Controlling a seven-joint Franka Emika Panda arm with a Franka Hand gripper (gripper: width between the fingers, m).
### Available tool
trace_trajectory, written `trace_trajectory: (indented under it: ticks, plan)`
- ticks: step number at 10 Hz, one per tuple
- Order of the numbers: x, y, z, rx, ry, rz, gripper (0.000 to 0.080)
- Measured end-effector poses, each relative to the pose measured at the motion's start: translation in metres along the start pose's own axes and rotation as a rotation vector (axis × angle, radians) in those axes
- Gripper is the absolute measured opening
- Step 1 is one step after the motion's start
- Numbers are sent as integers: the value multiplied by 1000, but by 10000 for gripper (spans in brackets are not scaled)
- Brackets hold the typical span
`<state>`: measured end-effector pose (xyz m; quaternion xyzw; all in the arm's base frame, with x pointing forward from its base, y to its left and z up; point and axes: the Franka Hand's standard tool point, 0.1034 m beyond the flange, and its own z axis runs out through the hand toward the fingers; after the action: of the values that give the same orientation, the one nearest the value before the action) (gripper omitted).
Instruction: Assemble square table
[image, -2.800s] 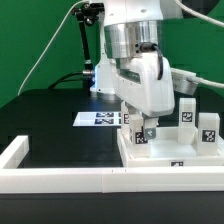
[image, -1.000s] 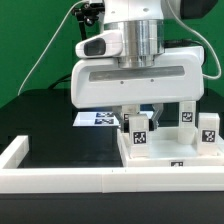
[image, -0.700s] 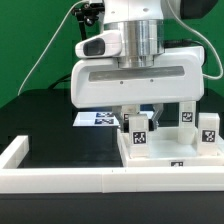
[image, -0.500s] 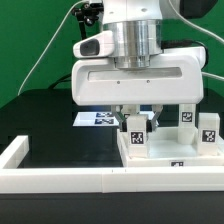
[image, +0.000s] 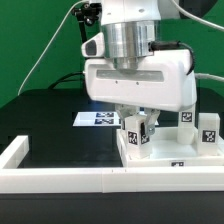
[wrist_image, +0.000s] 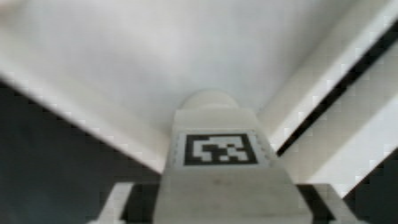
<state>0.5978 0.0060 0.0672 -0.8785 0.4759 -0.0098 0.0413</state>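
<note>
The two-finger claw (image: 137, 128) stands closed part-way on a short white plastic leg (image: 138, 133) with a black-and-white tag, one finger on each side of it. The wrist view confirms the grip: the tagged leg (wrist_image: 221, 150) runs straight out between the two grey fingers (wrist_image: 121, 203). The leg stands upright, its foot at the white square plastic tabletop slab (image: 170, 155) directly beneath the claw; whether it is seated in a corner hole cannot be told.

Room is tight. Two more white tagged legs (image: 186, 115) stand upright on the slab just beside the claw, toward the exterior view's right, one nearer (image: 208, 133). The long low white border wall (image: 60, 178) runs along the slab's near edge, below and in front of the claw. Toward the exterior view's left lies open black table surface (image: 50, 120). Behind the claw, the flat white marker board (image: 97, 119) lies on the table.

The arm (image: 132, 40) hangs vertically over the slab, wrist pointing straight down, its broad white hand housing (image: 140, 82) slightly turned.
</note>
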Motion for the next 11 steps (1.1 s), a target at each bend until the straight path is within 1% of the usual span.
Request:
trace_trajectory:
  ticks: [1, 2, 4, 6, 7, 8, 9, 10, 11]
  plan:
    - [-2, -1, 0, -8, -7, 132, 290]
    - [-1, -2, 1, -9, -8, 229, 290]
    - [0, -3, 1, -5, -10, 351, 290]
    - [0, -3, 1, -3, -11, 407, 290]
    - [0, -3, 1, -3, -11, 389, 290]
    - [1, -3, 1, -3, -11, 337, 372]
    - [1, -3, 0, -2, -9, 241, 551]
    - [2, -2, 0, -1, -8, 124, 551]
    - [1, -2, 1, -2, -9, 12, 632]
